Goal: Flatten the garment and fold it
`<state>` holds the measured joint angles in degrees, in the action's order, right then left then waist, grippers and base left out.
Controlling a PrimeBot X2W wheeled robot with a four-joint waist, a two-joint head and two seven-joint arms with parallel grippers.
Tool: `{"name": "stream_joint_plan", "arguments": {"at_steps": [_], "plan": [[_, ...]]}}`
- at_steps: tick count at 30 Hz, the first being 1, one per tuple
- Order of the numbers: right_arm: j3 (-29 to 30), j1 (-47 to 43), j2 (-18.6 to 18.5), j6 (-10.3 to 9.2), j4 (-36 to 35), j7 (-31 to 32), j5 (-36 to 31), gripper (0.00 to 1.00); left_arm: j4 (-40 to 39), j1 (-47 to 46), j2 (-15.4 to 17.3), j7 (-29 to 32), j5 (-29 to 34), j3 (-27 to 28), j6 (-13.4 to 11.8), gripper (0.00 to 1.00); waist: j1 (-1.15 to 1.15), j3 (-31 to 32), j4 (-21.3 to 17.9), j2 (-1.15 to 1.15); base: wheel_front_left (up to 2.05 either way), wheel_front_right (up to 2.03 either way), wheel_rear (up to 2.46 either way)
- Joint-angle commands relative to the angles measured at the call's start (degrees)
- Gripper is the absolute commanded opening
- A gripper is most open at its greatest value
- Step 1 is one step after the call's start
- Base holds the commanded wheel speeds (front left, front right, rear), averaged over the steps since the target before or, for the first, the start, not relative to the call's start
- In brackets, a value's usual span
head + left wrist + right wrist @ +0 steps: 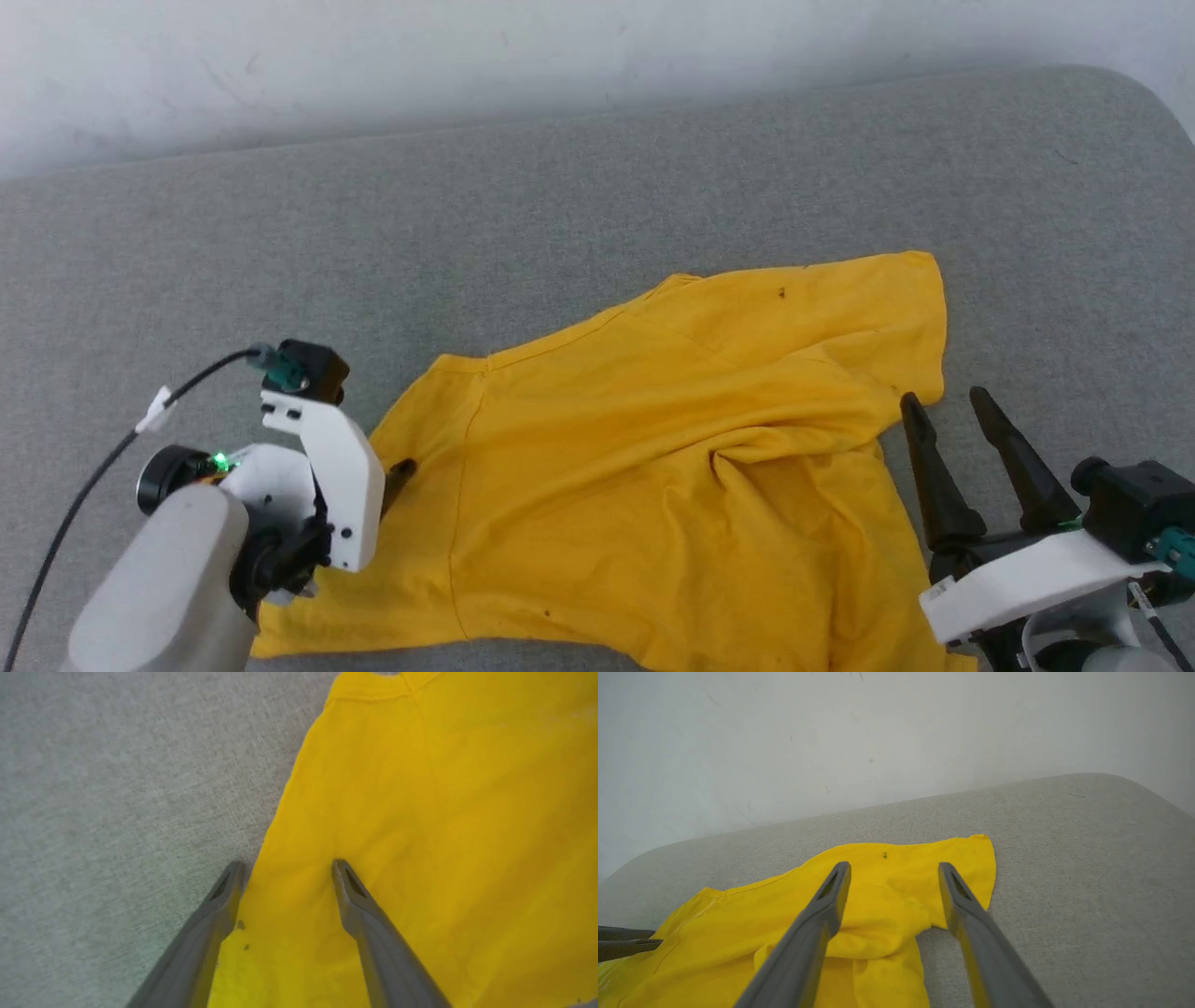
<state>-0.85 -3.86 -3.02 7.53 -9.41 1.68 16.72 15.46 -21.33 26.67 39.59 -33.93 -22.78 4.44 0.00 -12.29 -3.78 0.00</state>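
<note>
The garment [672, 448], a mustard-yellow T-shirt, lies rumpled on the grey padded surface [560, 215], with a bunched fold near its right side and plain cloth facing up. My left gripper [286, 864] stands open over the shirt's left edge, one finger above the grey surface and the other above the cloth [444, 812]. In the head view its wrist covers most of it, and one dark fingertip [400, 471] shows at the cloth's edge. My right gripper [945, 403] is open just right of the shirt, empty. In the right wrist view it [894, 865] points over the shirt [738, 924].
A pale wall [467, 56] runs along the far edge of the grey surface. That surface rounds off at the far right corner [1148, 103]. A black cable [103, 457] trails from my left wrist. Bare grey surface lies beyond and to the left of the shirt.
</note>
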Motion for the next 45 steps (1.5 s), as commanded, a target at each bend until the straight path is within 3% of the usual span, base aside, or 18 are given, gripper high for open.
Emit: {"name": "stream_joint_plan", "arguments": {"at_steps": [1,3,4,8,14,19,24,29,34,37,38,39,42,45], "plan": [[0.13,0.60,0.14,-0.04,0.29,-0.46,0.13,1.00,2.33,2.39,-0.97,3.60,-1.04,-2.87,0.89,1.00,0.00,-0.09,-0.02,0.00,0.00,0.00,0.00],[0.42,0.91,0.14,-0.04,0.74,-0.42,0.15,1.00,2.30,2.69,-1.22,6.84,-2.06,-4.61,1.46,0.47,0.00,-0.07,0.18,0.00,0.00,0.00,0.00],[0.49,1.35,0.14,-0.04,0.98,-0.27,0.20,1.00,2.18,2.84,-1.39,7.83,-2.63,-5.21,1.68,0.00,0.00,-0.09,0.27,0.00,0.00,0.00,0.00],[0.49,5.03,-0.45,-0.04,2.64,0.87,-0.34,1.00,1.61,3.36,-2.95,8.21,-5.07,-4.97,1.62,0.00,0.00,-0.27,1.08,0.00,0.00,0.00,0.00],[0.24,13.59,-2.81,-0.04,9.58,4.09,2.01,1.00,0.98,3.02,-5.26,-1.39,-4.13,-1.82,-0.96,0.00,0.00,-1.17,2.65,0.00,0.00,0.00,0.00],[-2.22,25.91,-8.28,-0.04,22.70,11.58,6.05,1.00,-0.27,1.82,-7.83,-12.46,-1.81,0.85,-3.80,0.00,0.00,-2.40,5.24,0.00,0.00,0.00,0.00],[-11.71,36.63,-14.62,-0.04,34.47,21.74,9.88,1.00,-1.96,0.95,-9.77,-18.04,-0.15,0.87,-4.73,0.00,0.00,-4.08,8.56,0.00,0.00,0.00,0.00],[-22.47,44.91,-18.96,-0.04,41.64,26.85,13.49,1.00,-3.68,0.28,-10.69,-20.31,0.68,0.18,-4.62,0.00,0.00,-6.22,11.14,0.00,0.00,0.00,0.00],[-32.72,50.01,-20.78,-0.04,46.44,30.72,17.02,1.00,-4.54,-0.37,-10.87,-21.10,0.80,-0.30,-4.08,0.00,0.00,-7.96,12.52,0.00,0.00,0.00,0.00],[-37.56,50.73,-20.91,-0.04,49.98,37.27,21.40,1.00,-4.42,-0.59,-10.93,-21.32,0.70,-0.47,-3.86,0.00,0.00,-8.16,12.81,0.00,0.00,0.00,0.00],[-38.70,50.71,-20.94,-0.04,51.16,40.10,23.07,0.34,-4.31,-0.63,-10.92,-21.36,0.70,-0.55,-3.83,0.00,0.00,-8.10,12.88,0.00,0.00,0.00,0.00],[-39.69,50.61,-20.89,-0.04,52.07,42.95,24.71,0.00,-4.16,-0.62,-10.91,-21.36,0.68,-0.60,-3.83,0.00,0.00,-7.98,12.88,0.00,0.00,0.00,0.00],[-41.94,50.64,-20.99,-0.04,52.68,47.53,28.10,0.00,-3.71,-0.28,-10.71,-21.25,0.43,-0.57,-3.93,0.00,0.00,-7.26,12.50,0.00,0.00,0.00,0.00],[-43.00,51.22,-21.64,-0.04,50.95,45.61,30.00,0.00,-3.46,0.09,-9.86,-20.86,0.40,-0.35,-4.16,0.00,0.00,-6.12,11.80,0.00,0.00,0.00,0.00]]}}
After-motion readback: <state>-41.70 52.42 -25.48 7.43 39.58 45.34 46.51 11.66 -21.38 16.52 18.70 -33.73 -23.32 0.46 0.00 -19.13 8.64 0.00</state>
